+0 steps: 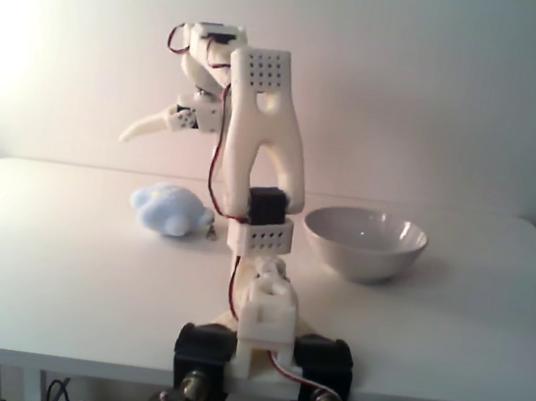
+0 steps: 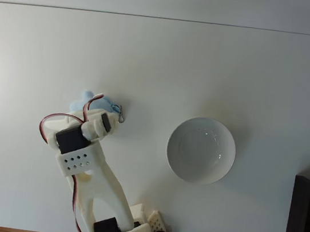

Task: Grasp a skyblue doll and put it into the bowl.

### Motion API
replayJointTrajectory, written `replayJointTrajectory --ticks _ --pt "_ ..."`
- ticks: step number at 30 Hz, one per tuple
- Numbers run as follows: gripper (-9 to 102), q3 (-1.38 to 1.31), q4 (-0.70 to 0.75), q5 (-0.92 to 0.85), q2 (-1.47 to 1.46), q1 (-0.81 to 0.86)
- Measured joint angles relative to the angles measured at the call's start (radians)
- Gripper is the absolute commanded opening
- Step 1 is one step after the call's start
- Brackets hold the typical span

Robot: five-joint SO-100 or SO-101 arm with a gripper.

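Seen from the front in a fixed view: white arm (image 1: pixel 255 149) rising from a clamped base at the near edge of the desk (image 1: pixel 62 262), folded over at the top, with the gripper (image 1: pixel 130 135) pointing left, well above the desk surface. One pale tapered finger (image 1: pixel 149 128) visible there; whether parted or closed cannot be told from this angle. Nothing seen held in it. Skyblue doll (image 1: pixel 166 209) lying on the desk left of the arm's column, below the gripper and clear of it. Bowl (image 1: pixel 364 241) standing upright right of the column, white and glossy, apart from the doll.

From above in a fixed view: height lost, so the arm's wrist covering much of the skyblue doll (image 2: pixel 82 100), only a blue lobe and a small metal ring (image 2: pixel 121 115) peeking out beside it. Gripper tips hidden under the wrist here. Bowl (image 2: pixel 201 150) shown as a full circle, inside bare, sitting right of centre, nearer the near edge than the far one. Doll left of centre, well apart from the bowl.

Desk (image 2: pixel 220 62) plain white with rounded far corners. Pale wall behind in the front view, brightly lit toward the left. Black clamps (image 1: pixel 204 345) gripping the near edge beneath the base. Dark object (image 2: pixel 306 224) at the right near corner in the top view.
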Motion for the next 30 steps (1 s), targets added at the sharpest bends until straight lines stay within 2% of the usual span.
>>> replayJointTrajectory --ticks 5,20,30 --pt "94 0.000 -0.067 -0.002 -0.057 0.008" --pt "94 0.000 -0.078 -0.005 -0.225 0.003" --pt "93 -0.002 -0.198 -0.006 -0.308 0.005"
